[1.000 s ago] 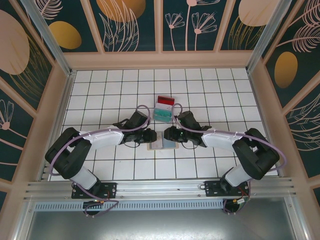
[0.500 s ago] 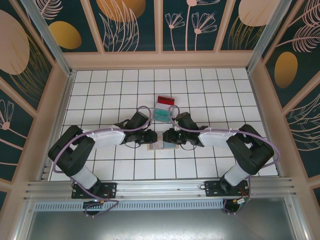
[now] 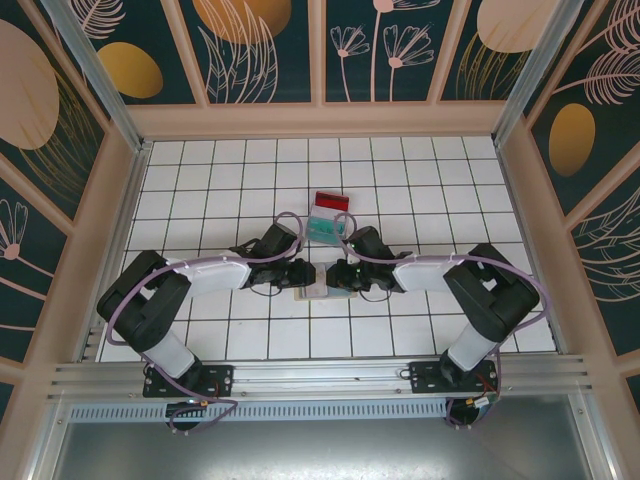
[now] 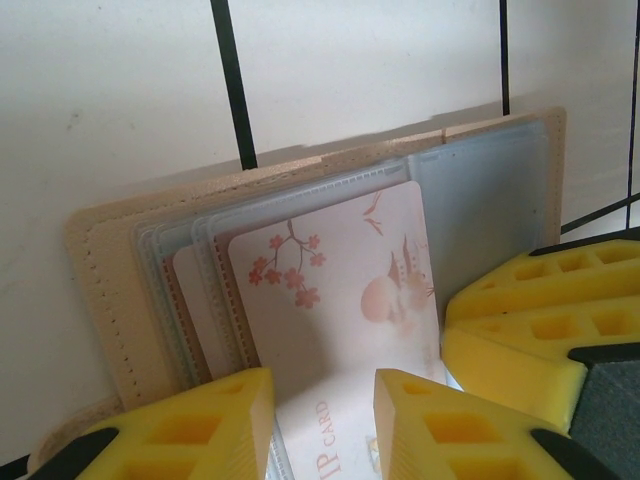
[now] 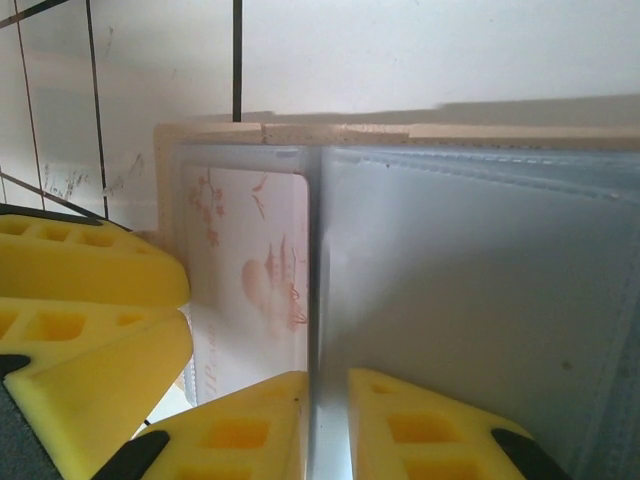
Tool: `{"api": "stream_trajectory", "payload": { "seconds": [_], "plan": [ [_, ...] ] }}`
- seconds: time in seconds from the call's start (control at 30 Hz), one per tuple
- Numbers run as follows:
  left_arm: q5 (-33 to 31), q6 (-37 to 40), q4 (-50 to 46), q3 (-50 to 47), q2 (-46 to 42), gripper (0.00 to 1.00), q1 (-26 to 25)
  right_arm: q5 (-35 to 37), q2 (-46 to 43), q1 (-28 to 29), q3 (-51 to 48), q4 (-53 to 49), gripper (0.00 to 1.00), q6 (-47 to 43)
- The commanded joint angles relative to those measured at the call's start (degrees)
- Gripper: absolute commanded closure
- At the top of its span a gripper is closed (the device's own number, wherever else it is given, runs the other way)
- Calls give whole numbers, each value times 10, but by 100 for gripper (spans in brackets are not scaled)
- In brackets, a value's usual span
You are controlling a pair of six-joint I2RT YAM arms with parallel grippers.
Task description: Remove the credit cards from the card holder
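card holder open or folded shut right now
Open: the card holder lies spread on the tiles, clear inner sleeves up, a blossom card showing in one.

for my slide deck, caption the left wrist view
Left gripper straddles a pale blossom-print card in the tan card holder.

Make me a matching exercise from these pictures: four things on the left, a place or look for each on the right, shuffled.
Things:
1. red card
2. teal card
3. blossom-print card
4. card holder

Descriptions:
A. tan, with a stitched edge
B. loose on the tiles, farthest from the arm bases
C. tucked partly in a clear sleeve
D. loose on the tiles, next to the red one on its near side

Pairs: 1-B, 2-D, 3-C, 4-A
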Motion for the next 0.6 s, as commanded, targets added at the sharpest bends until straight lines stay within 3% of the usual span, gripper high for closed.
{"api": "stream_trajectory", "payload": {
  "seconds": [0.0,0.23,0.47,0.57],
  "plan": [
    [6,-6,2,-9,11,66,-2,-19,13,4,18,18,82,7],
    [8,-7,3,-8,12,66,-2,-30,20,4,19,27,83,7],
    [4,-7,-1,-7,15,67,-2,-28,16,2,13,23,99,7],
    [-2,-7,-11,-5,20,79,-2,-27,11,-1,8,22,100,7]
  ]
}}
